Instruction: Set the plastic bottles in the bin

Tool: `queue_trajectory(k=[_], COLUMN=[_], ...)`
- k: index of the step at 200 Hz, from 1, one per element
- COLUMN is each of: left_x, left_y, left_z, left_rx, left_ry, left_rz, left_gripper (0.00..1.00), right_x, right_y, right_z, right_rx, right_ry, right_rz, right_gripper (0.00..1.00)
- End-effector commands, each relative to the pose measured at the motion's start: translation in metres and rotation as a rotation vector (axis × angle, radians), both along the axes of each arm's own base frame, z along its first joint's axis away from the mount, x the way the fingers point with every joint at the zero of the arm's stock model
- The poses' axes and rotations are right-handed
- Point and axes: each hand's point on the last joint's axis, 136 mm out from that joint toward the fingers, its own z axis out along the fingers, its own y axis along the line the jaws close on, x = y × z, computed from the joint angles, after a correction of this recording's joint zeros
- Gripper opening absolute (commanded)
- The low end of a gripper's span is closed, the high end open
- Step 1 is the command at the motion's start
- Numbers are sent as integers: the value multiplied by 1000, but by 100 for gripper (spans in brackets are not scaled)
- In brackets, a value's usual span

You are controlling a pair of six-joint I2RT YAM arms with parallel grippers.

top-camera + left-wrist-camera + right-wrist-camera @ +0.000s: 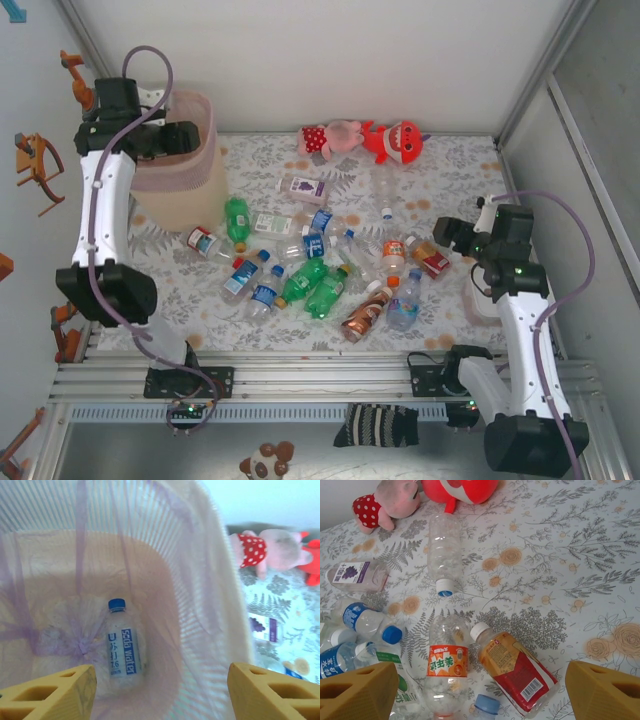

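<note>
1. My left gripper (160,692): yellow fingers (55,692) at the bottom edge of the left wrist view, spread wide, nothing between them. It hangs over the mouth of the bin (200,580).
2. Bin, contents: one clear bottle with a blue cap and a blue "soda water" label (122,645), lying on the floor of the bin against a thin lilac liner.
3. Bin, position: far left corner of the table (450,160), pink upper wall over beige body (190,205). From overhead my left gripper (175,138) covers the rim, so the inside is read from the left wrist view.
4. My right gripper (480,690): fingers well apart, holding nothing, above the right side of the heap.
5. Beneath it, right wrist view: a red-labelled bottle of orange drink (517,672) beside an orange-labelled clear bottle (447,667); farther off, an empty clear bottle (445,550) and a grape-labelled bottle (357,575).
6. Overhead extras: green bottles (320,285) and a brown bottle (362,318) mid-table, all the loose bottles lying on the floral cloth.
7. Pink plush toy (387,502) and red plush toy (462,487) at the far edge.
</note>
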Motion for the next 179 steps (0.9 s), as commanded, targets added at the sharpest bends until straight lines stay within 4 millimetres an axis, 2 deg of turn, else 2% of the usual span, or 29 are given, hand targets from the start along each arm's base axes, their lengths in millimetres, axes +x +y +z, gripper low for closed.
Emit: queue_trajectory(k=[1, 46, 90, 134, 179], left_x=[-28, -78, -121, -148, -157], left_y=[-9, -11, -14, -13, -9], left_z=[3, 13, -4, -47, -95], left_rx=[-48, -99, -173, -218, -283], left_ry=[22, -21, -31, 36, 96], left_rz=[-3, 32, 75, 131, 235], left_gripper=[69, 69, 69, 69, 69], right_x=[-6, -8, -9, -8, -6], right_y=[4, 12, 15, 17, 17], right_z=[-6, -8, -10, -11, -13], right_rx=[23, 53, 75, 84, 89], right_ry=[18, 27, 25, 28, 35], right_rz=[14, 45, 55, 62, 62], right_gripper=[86, 85, 85, 85, 85])
